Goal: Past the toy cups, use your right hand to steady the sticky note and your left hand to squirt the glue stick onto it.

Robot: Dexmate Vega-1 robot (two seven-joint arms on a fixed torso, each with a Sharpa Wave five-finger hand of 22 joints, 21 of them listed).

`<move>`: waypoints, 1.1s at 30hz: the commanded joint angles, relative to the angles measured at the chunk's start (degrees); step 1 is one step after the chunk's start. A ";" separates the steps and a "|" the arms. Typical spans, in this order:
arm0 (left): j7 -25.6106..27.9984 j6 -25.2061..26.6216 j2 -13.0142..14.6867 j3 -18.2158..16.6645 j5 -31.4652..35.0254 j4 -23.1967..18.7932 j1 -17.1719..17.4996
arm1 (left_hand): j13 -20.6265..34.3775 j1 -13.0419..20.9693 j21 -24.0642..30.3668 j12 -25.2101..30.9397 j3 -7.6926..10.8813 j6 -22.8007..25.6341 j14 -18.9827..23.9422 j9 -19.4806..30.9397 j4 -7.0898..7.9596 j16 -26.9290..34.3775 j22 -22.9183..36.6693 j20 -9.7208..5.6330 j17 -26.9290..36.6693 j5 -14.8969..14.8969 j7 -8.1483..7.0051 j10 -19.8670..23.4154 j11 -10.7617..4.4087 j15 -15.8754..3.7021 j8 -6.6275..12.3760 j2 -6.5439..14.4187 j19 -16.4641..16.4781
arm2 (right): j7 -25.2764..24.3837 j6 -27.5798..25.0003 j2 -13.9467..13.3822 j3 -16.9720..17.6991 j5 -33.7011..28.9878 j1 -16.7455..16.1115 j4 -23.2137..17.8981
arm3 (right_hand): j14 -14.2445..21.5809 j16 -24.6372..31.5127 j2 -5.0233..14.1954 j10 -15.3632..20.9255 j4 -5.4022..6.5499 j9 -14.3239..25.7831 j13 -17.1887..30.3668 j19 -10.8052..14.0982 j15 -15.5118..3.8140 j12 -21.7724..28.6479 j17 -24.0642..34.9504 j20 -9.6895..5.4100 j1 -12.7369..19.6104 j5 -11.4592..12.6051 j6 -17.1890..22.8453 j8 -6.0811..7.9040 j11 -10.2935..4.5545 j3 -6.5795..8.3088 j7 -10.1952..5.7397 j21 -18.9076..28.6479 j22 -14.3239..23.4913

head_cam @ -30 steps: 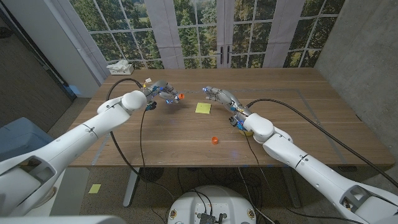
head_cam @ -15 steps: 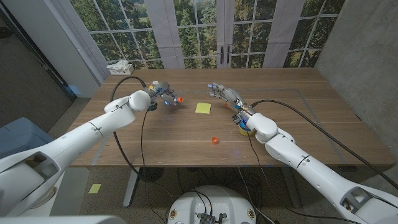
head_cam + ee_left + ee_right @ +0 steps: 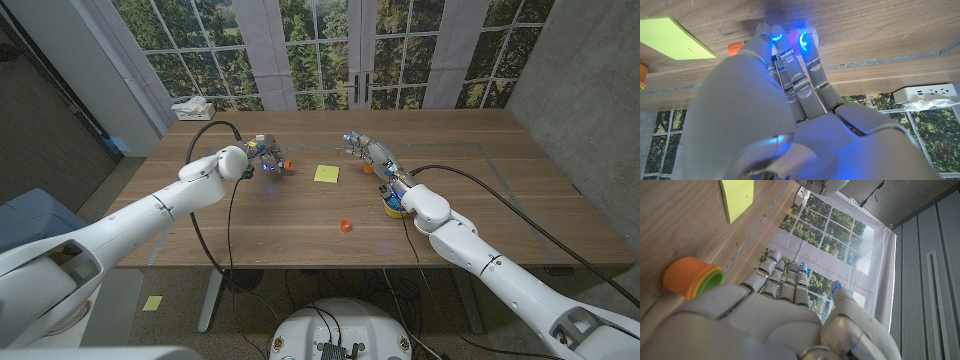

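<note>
Yellow sticky note [image 3: 326,173] lies on the wooden surface [image 3: 300,215] near centre, untouched. Left hand [image 3: 268,157] at its 9 o'clock, fingers curled down to the surface around an orange-tipped item, probably the glue stick [image 3: 288,164]; body mostly hidden, grip uncertain. Right hand [image 3: 368,151] hovers at 3 o'clock, fingers loosely spread, holding nothing. Orange toy cup [image 3: 382,165] partly hidden behind it; small orange piece [image 3: 345,226] toward 6 o'clock.

The glue stick [image 3: 735,48] is mostly hidden behind the left hand [image 3: 785,75]; the note [image 3: 737,197] is cut off by the frame edge only in the wrist views.
</note>
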 commanded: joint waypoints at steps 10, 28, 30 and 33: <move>0.92 3.92 0.39 1.40 8.32 -4.41 1.96 | 2.74 -6.13 -6.62 -2.99 -0.39 -15.11 -16.21 0.68 1.01 -4.84 -0.09 -5.36 -0.11 0.42 -5.34 -7.28 -8.33 -1.63 -1.30 -0.38 -8.50 | -2.85 1.01 -1.29 1.34 -0.28 -2.76 -2.96 | 0.49 0.19 -0.28 0.27 0.14 0.15 -0.03 0.69 -1.70 0.24 0.06 -0.30 -1.04 0.06 0.66 0.14 0.21 -0.14 0.15 -0.14 0.15; 1.30 2.74 1.47 -2.65 5.93 -7.18 5.02 | -4.99 -24.04 -24.15 -3.60 -8.28 -53.92 -56.47 -1.91 4.08 -9.37 -0.55 2.00 -1.58 -0.05 -7.57 -47.09 -2.68 4.82 -1.36 -3.26 -31.36 | -3.50 1.43 -2.01 2.26 -0.12 -4.13 -4.45 | 0.51 0.03 -0.90 0.18 0.22 0.15 -0.03 0.84 -1.47 0.13 -0.02 -0.03 -1.70 -0.01 0.72 0.06 0.46 -0.50 0.27 -0.25 0.15; 1.50 2.09 1.76 -3.07 5.39 -7.20 5.28 | -5.90 -26.09 -26.04 -3.68 -8.87 -57.30 -59.19 -2.04 4.51 -9.55 -0.56 3.02 -2.16 0.12 -7.94 -51.13 -2.51 6.20 -1.45 -2.84 -32.85 | -3.61 1.35 -2.14 2.25 -0.33 -4.26 -4.62 | 0.54 0.00 -0.97 0.18 0.37 0.16 -0.03 0.86 -1.39 0.12 -0.03 0.05 -1.98 -0.03 0.72 0.05 0.61 -0.61 0.31 -0.26 0.16; 3.15 -0.32 1.88 -4.99 2.63 -6.89 6.58 | -7.04 -30.67 -29.22 -3.37 -9.87 -60.85 -63.35 -2.19 6.06 -9.70 -0.55 4.11 -2.71 -0.05 -8.15 -55.12 -1.81 7.97 -1.37 -1.63 -35.95 | -3.74 1.25 -2.31 2.41 -0.29 -4.50 -4.85 | 0.57 -0.04 -1.09 0.21 0.62 0.17 -0.03 0.84 -1.26 0.12 -0.04 0.17 -2.44 -0.06 0.71 0.01 0.68 -0.82 0.33 -0.31 0.17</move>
